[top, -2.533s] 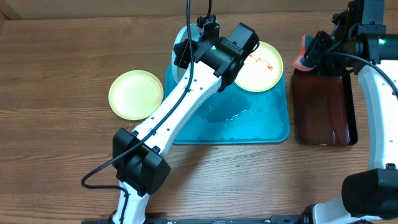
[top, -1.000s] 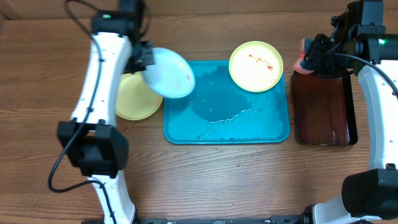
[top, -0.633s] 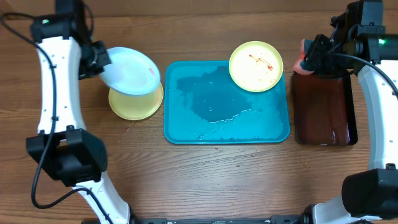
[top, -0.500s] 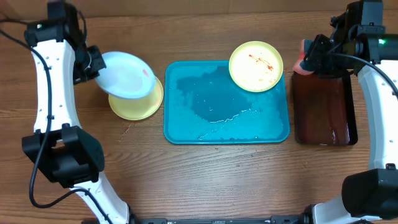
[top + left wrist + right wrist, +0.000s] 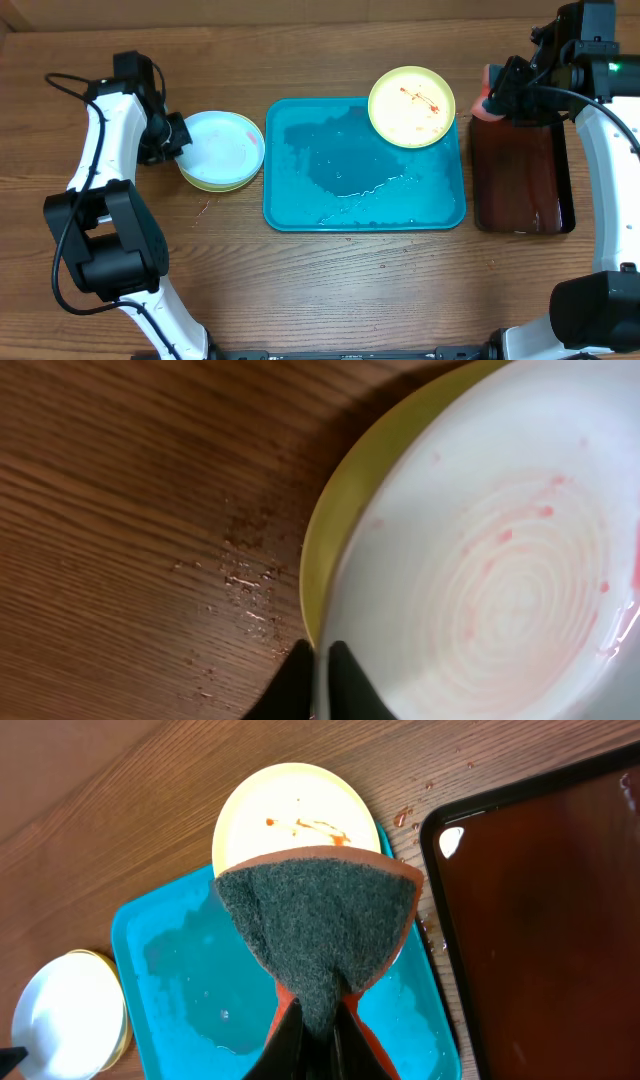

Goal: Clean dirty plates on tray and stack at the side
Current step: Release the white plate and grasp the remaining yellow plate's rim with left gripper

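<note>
At far left, the left pincer narrowly nips the light blue plate stacked on a yellow-green plate, so retreating unreleased would drag it off; rightward, a smeared plate sits on the tray, and the right pincer clamps a sponge.

Bright, even light falls from above; shadows on the desk are soft. Wet sheen glints on the turquoise tray, and a white glare spot on the dark tray. The light blue plate is blurred; the sponge is crisp.
</note>
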`<action>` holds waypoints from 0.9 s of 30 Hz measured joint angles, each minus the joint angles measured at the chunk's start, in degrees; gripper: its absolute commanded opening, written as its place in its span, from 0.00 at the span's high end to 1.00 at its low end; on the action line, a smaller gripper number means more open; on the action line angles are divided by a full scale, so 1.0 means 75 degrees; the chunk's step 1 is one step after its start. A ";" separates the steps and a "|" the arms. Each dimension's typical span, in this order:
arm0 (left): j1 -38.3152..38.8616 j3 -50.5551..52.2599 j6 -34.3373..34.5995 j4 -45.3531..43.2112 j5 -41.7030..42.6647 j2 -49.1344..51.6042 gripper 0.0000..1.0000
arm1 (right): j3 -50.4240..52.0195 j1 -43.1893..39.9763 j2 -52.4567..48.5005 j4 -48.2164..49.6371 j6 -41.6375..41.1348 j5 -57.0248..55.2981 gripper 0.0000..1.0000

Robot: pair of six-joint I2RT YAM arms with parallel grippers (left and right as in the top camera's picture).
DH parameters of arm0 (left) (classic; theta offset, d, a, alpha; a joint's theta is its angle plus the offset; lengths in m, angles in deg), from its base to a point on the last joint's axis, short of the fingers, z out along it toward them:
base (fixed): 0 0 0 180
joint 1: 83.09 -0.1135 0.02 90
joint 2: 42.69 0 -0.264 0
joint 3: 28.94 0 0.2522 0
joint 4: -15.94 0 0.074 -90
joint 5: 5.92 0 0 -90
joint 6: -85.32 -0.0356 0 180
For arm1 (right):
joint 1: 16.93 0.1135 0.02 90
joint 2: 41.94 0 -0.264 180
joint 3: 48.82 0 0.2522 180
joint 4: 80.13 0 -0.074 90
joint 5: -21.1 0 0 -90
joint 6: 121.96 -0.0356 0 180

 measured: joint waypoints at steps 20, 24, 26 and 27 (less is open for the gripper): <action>0.1632 -0.1434 0.0079 0.0178 0.0207 0.0000 0.60 | 0.0000 0.0000 0.0000 -0.0006 0.0023 -0.0006 0.96; 0.2585 -0.1437 0.0527 -0.0522 0.0583 0.0000 0.45 | 0.0000 0.0000 0.0000 -0.0012 0.0020 -0.0017 0.96; 0.3054 -0.1437 0.0790 -0.1040 0.0769 0.0000 0.43 | 0.0000 0.0000 0.0000 -0.0012 0.0023 -0.0012 0.96; 0.3279 -0.1437 0.0886 -0.1268 0.0813 0.0000 0.42 | 0.0000 0.0000 0.0000 -0.0015 0.0026 -0.0017 0.96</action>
